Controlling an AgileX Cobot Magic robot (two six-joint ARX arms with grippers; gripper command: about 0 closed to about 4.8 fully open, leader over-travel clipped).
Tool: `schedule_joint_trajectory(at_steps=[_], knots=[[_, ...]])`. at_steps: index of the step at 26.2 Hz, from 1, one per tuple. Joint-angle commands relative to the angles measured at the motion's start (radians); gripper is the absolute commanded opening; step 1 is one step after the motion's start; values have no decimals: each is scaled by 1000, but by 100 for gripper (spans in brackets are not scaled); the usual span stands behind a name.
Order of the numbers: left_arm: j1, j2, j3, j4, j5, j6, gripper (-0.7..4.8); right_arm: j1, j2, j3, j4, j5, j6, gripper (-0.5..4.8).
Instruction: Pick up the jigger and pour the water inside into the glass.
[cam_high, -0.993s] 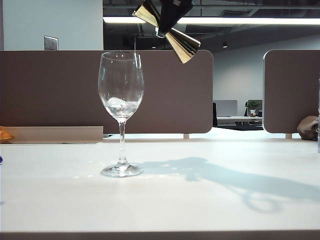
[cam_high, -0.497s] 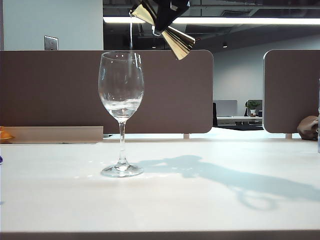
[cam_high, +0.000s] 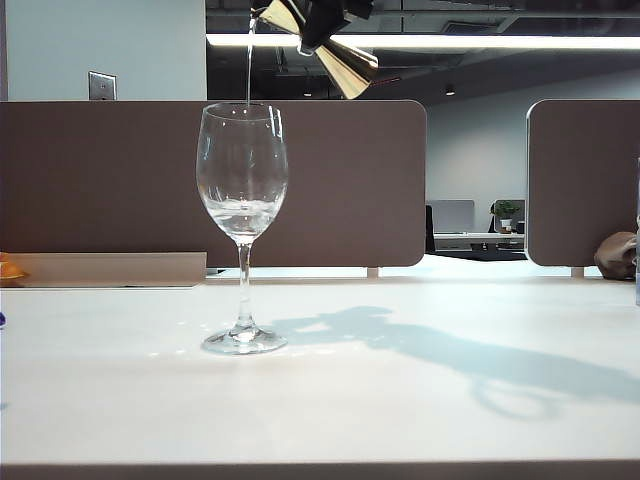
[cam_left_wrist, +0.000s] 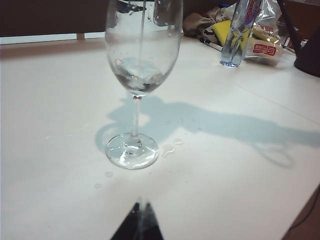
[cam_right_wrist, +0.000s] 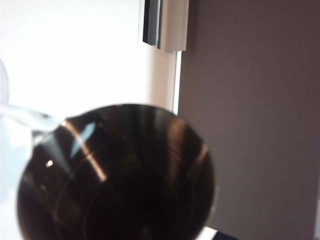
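Note:
The gold jigger (cam_high: 350, 72) hangs tilted at the top of the exterior view, above and right of the glass (cam_high: 242, 190). My right gripper (cam_high: 322, 25) is shut on its waist. A thin stream of water (cam_high: 249, 70) falls from its lower rim into the bowl. A shallow pool of water (cam_high: 243, 212) lies in the glass. In the right wrist view the jigger's cone (cam_right_wrist: 120, 175) fills the lower left of the picture and hides the fingers. In the left wrist view my left gripper (cam_left_wrist: 140, 220) is shut, low over the table, a short way from the glass (cam_left_wrist: 142, 50).
Brown partitions (cam_high: 340, 180) (cam_high: 585, 180) stand behind the white table (cam_high: 400, 400). A clear plastic bottle (cam_left_wrist: 235, 40) and snack bags (cam_left_wrist: 262, 35) lie at the table's far side. Small water drops (cam_left_wrist: 172, 145) dot the table beside the glass's foot (cam_left_wrist: 132, 150).
The jigger has tipped further and shifted slightly up and left. A steady stream now runs from its rim into the glass. The left gripper has stayed still.

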Motion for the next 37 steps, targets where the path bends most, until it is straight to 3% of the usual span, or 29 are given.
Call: schedule_joint_trajectory(at_steps=[1, 11, 19, 29, 35, 37], knots=[[2, 1, -1, 2, 8, 8, -5, 1, -4, 5, 72, -1, -74, -1], [2, 1, -1, 2, 8, 8, -5, 1, -4, 5, 136, -2, -246, -1], [2, 1, -1, 2, 8, 8, -5, 1, -4, 6, 223, -1, -280, -1], [2, 1, -1, 2, 8, 8, -5, 1, -5, 13, 260, -1, -409, -1], [2, 1, -1, 2, 8, 8, -5, 0, -5, 13, 288, -1, -425, -1], [2, 1, -1, 2, 8, 8, -5, 0, -5, 13, 287, -1, -362, -1]])
